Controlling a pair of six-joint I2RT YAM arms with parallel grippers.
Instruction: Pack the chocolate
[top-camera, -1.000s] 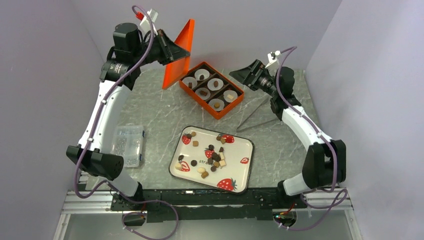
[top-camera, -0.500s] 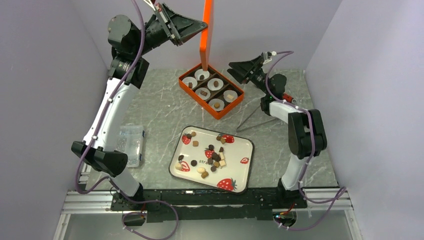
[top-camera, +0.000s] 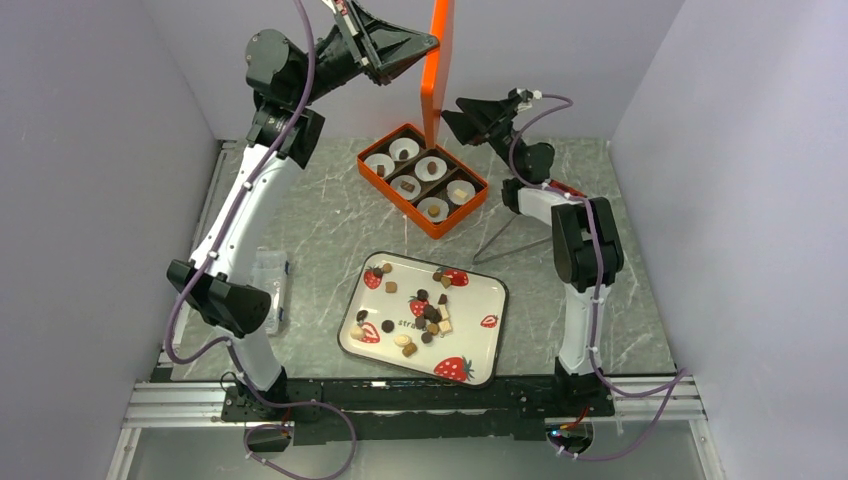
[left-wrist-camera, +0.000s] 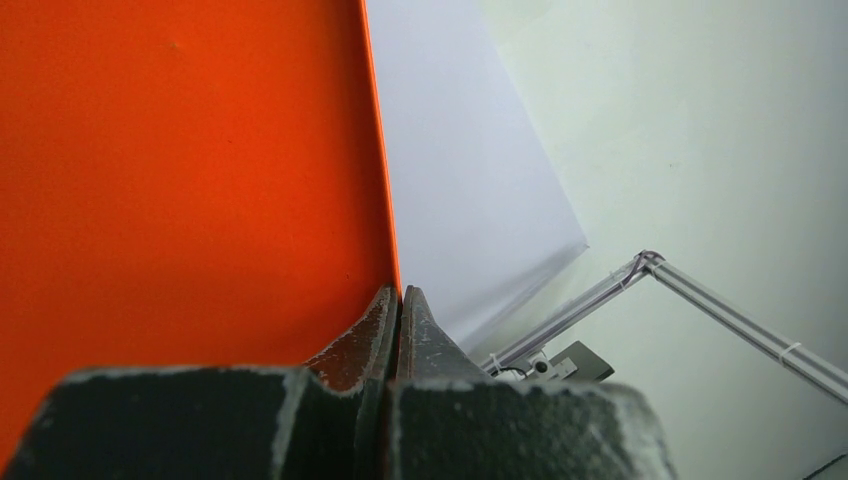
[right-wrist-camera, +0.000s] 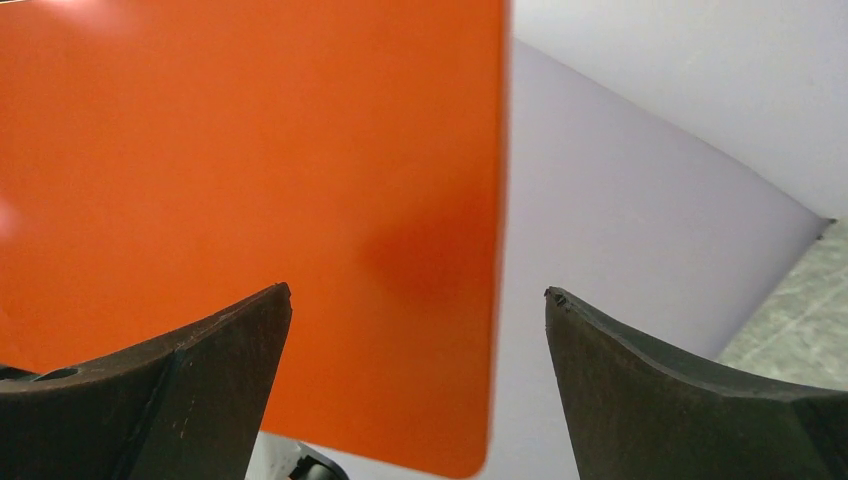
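Note:
Several small pieces of chocolate (top-camera: 428, 312), dark, light brown and cream, lie loose on the white strawberry-print tray (top-camera: 476, 300). The orange box (top-camera: 398, 200) behind it has six paper cups, and single pieces of chocolate (top-camera: 433, 170) sit in all of them. High over the box's far corner my left gripper (top-camera: 434, 42) (left-wrist-camera: 400, 295) is shut on the edge of the orange lid (top-camera: 437, 75) (left-wrist-camera: 190, 170), which hangs upright. My right gripper (top-camera: 448, 108) (right-wrist-camera: 418, 295) stands open just right of the lid (right-wrist-camera: 250, 220), whose lower corner shows between its fingers, untouched.
A clear plastic container (top-camera: 262, 290) sits at the left edge of the marble table by the left arm. Metal tongs (top-camera: 510, 232) lie right of the box. Lilac walls close in on the back and both sides.
The left arm has raised the lid and swung it right, from slanted to upright. The right arm has turned in and risen, bringing its open gripper up beside the lid.

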